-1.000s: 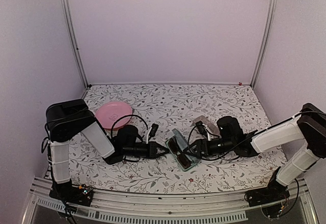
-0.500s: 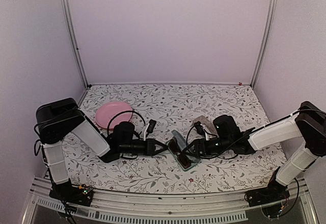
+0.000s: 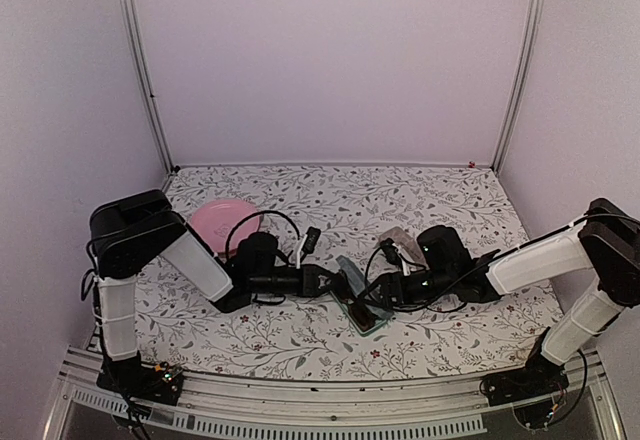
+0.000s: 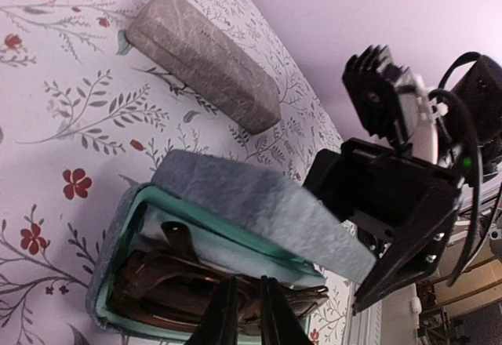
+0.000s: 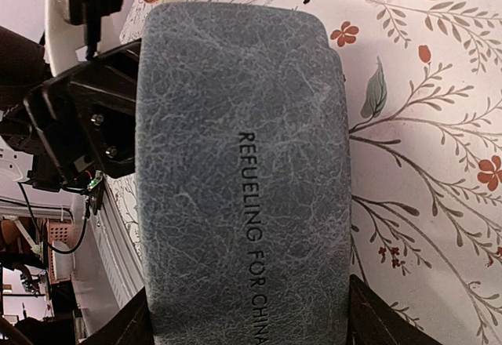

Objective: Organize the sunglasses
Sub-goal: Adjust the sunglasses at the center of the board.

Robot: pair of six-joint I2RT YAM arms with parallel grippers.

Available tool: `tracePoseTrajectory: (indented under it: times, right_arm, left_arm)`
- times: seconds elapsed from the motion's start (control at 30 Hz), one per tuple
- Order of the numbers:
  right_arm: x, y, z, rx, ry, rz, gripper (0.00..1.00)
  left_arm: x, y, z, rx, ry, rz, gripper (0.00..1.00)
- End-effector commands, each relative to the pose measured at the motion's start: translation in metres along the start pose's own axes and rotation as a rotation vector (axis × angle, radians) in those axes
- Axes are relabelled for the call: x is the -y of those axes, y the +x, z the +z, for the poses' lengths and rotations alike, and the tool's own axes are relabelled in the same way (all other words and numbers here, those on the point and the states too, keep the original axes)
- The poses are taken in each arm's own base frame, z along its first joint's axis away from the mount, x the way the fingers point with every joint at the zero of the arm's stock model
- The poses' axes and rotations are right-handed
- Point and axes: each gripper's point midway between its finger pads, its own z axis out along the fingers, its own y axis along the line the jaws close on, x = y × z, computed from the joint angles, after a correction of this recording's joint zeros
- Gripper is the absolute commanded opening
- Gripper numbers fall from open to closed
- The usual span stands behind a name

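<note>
dark sunglasses (image 4: 196,286) lie in open blue-grey case (image 4: 259,204) mid tabletop (image 3: 250,340), left end effector (image 4: 245,314) near-closed over them, grip unclear, right end effector (image 5: 251,320) spread, clamping case lid; to do: shut lid, pink pair unseen, closed grey-brown case (image 4: 204,70) at 1 o'clock.

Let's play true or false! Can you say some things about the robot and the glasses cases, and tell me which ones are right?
1. The blue case is open. True.
2. The sunglasses lie on the pink plate. False: they lie inside the blue case.
3. The grey-brown case is shut. True.
4. The pink plate is by the right arm. False: it is by the left arm.
5. The right fingers sit on either side of the blue case's lid. True.
</note>
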Motion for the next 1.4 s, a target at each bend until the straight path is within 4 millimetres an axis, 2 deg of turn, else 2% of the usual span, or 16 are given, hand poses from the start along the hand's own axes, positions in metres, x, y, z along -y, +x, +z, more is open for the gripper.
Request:
tracePoseTrajectory:
  times: [0.0,0.27,0.83,1.23,1.37]
  right_arm:
    - [0.010,-0.004,0.002,0.015,0.053,-0.028,0.20]
    - [0.010,-0.004,0.003,0.009,0.048,-0.026,0.20]
    - [0.010,-0.002,0.006,-0.001,0.040,-0.025,0.20]
    - [0.010,-0.004,0.008,-0.005,0.044,-0.039,0.22]
    - [0.009,-0.004,0.008,-0.001,0.038,-0.043,0.23]
  left_arm:
    - [-0.001,0.005,0.008,-0.008,0.031,0.009,0.13]
    - [-0.006,0.009,0.014,-0.009,0.034,0.008,0.13]
    - [-0.002,0.009,0.025,-0.002,0.084,-0.029,0.14]
    - [-0.013,0.016,0.034,-0.036,0.033,-0.032,0.15]
    - [-0.006,0.015,0.036,-0.019,0.076,-0.026,0.16]
